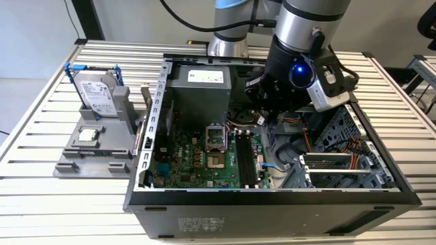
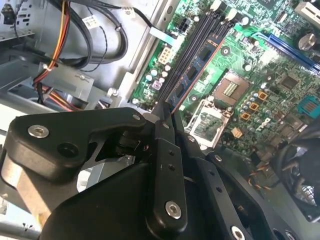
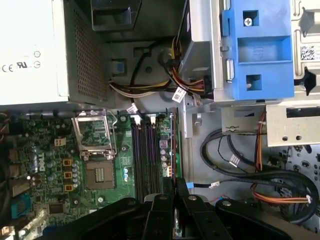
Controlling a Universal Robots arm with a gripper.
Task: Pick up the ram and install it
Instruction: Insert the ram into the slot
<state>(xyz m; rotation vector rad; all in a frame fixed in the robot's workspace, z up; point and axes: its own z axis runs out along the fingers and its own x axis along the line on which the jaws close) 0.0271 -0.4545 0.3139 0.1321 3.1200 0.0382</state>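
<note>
The ram [image 2: 197, 65] is a thin dark stick with black chips, seen nearly edge-on in both wrist views. My gripper [image 2: 165, 107] is shut on the middle of it, and an end sticks out on each side of the fingers. In the first wrist view the ram [image 3: 173, 145] runs lengthwise alongside the long black memory slots [image 3: 145, 155], at their outer side. I cannot tell whether it touches a slot. In the exterior view my wrist is lowered into the open computer case [image 1: 272, 201], just behind the memory slots [image 1: 246, 158].
A grey power supply [image 1: 201, 89] stands at the back of the case. The CPU socket [image 3: 97, 172] lies beside the slots. A blue drive bracket [image 3: 255, 50] and cable bundles [image 3: 250, 175] crowd the other side. A silver hard drive [image 1: 95, 94] rests on a grey fixture [image 1: 89, 148].
</note>
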